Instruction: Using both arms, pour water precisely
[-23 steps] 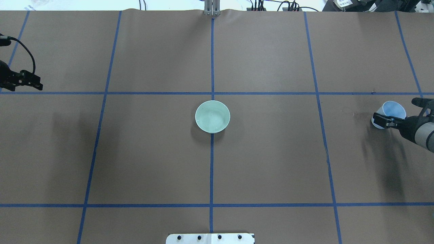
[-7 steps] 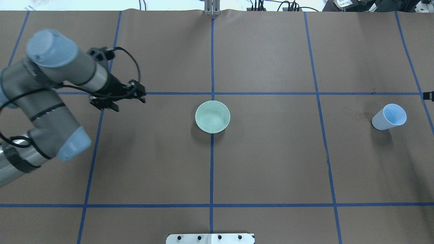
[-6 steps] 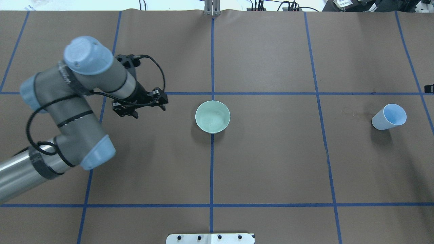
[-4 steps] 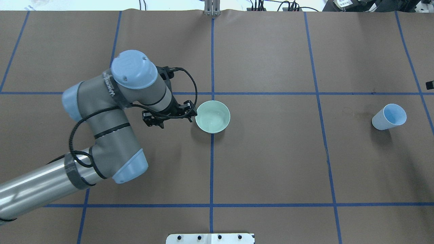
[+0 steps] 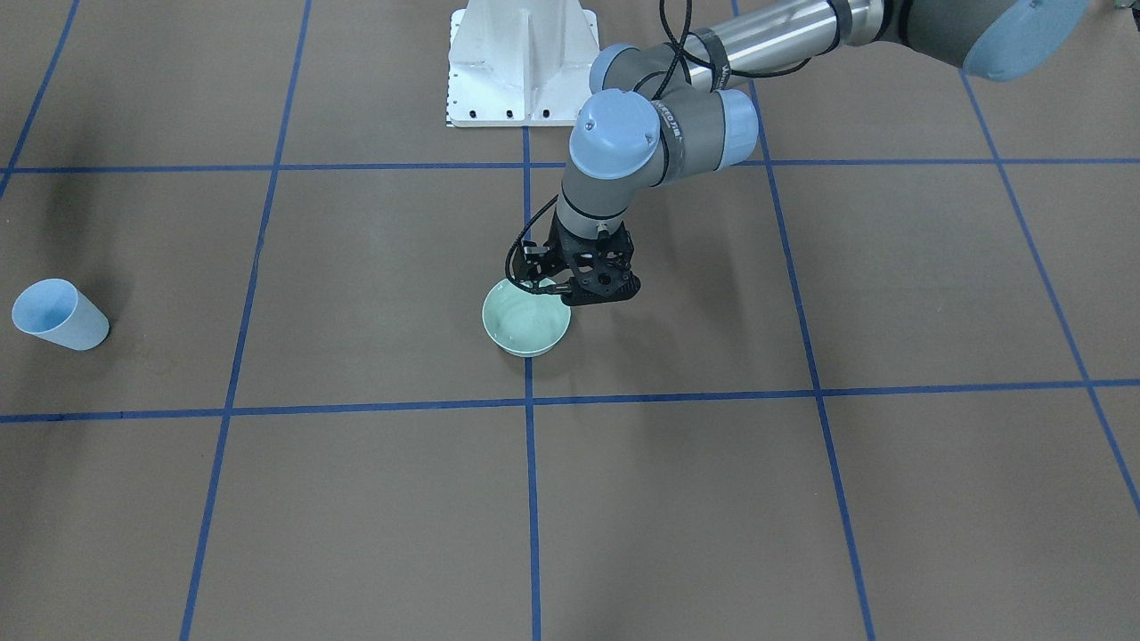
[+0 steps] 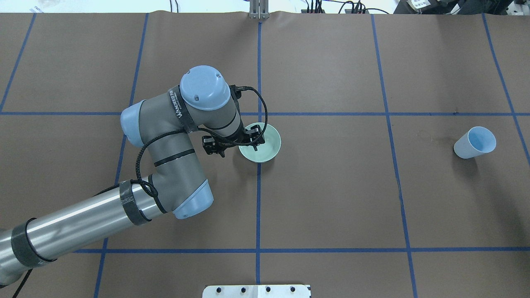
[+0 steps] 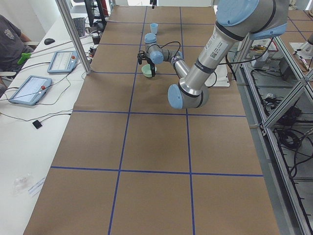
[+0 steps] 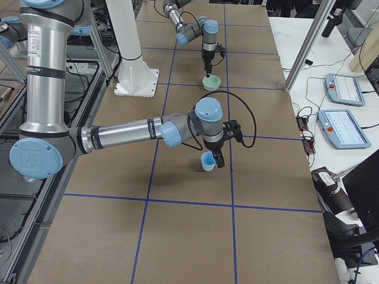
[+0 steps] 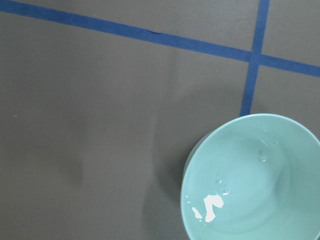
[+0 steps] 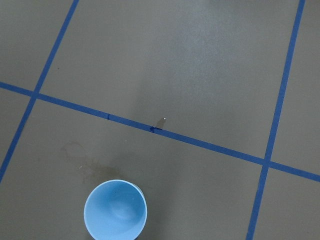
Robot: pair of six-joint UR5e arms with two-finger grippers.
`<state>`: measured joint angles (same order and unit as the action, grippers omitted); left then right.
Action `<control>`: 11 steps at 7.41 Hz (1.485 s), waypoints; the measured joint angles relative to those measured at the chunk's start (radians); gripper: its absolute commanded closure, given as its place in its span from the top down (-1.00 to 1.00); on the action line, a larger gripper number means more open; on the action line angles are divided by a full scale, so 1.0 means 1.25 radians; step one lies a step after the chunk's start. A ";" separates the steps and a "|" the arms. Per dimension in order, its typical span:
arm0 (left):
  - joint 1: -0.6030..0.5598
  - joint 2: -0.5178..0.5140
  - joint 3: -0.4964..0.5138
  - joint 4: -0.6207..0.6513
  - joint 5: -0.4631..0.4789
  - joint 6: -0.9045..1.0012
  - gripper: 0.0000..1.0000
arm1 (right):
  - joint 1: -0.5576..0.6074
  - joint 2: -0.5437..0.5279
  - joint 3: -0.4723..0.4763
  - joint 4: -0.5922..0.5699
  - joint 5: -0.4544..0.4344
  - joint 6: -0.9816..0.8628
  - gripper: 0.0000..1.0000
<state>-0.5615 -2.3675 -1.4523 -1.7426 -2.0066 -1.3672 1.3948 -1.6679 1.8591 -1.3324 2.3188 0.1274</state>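
A pale green bowl (image 6: 270, 150) stands at the table's centre, also in the front view (image 5: 525, 331). The water shows as a white glint (image 9: 214, 202) in its bottom. My left gripper (image 6: 257, 135) hangs open over the bowl's left rim (image 5: 574, 292). A light blue cup (image 6: 476, 142) stands alone at the far right, seen from above in the right wrist view (image 10: 115, 210). My right gripper (image 8: 220, 155) shows in the exterior right view, beside the cup (image 8: 208, 161). It is open.
Brown paper with a blue tape grid covers the table. The white bolted pedestal (image 5: 521, 62) stands at the robot's edge. A faint stain (image 10: 82, 160) marks the paper near the cup. Tablets (image 7: 29, 88) lie on a side table.
My left arm has swept in from the far left to the bowl. My right gripper, on the cup 3.1 s ago, has let it go and left the overhead view.
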 measured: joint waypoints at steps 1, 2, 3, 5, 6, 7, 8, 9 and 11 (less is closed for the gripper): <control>0.000 -0.001 0.009 -0.006 0.000 -0.001 0.58 | 0.000 0.001 -0.005 -0.003 -0.001 -0.006 0.99; 0.000 -0.002 0.020 -0.015 0.000 -0.001 -0.04 | 0.001 0.001 -0.007 -0.003 -0.001 -0.008 0.99; 0.000 -0.003 0.028 -0.026 0.001 -0.003 -0.77 | 0.001 0.001 -0.008 -0.002 -0.001 -0.008 0.99; 0.000 -0.005 0.037 -0.034 0.004 -0.025 -1.00 | 0.001 -0.001 -0.009 0.000 0.000 -0.009 0.99; 0.000 -0.006 0.038 -0.035 0.005 -0.033 -1.00 | 0.001 -0.002 -0.009 0.001 0.000 -0.009 0.99; -0.002 -0.009 0.037 -0.035 0.005 -0.036 -1.00 | 0.001 -0.002 -0.009 0.001 0.000 -0.009 0.99; -0.008 -0.014 0.031 -0.034 0.004 -0.037 -1.00 | 0.001 -0.001 -0.009 0.002 0.000 -0.009 0.99; -0.023 -0.013 0.012 -0.030 -0.001 -0.036 -1.00 | 0.001 -0.001 -0.009 0.002 0.000 -0.009 0.99; -0.078 0.056 -0.070 -0.027 -0.058 -0.012 -1.00 | 0.001 0.001 -0.009 0.002 0.000 -0.009 0.99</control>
<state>-0.6585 -2.2981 -1.5396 -1.7765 -2.0795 -1.3817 1.3959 -1.6668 1.8484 -1.3300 2.3194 0.1166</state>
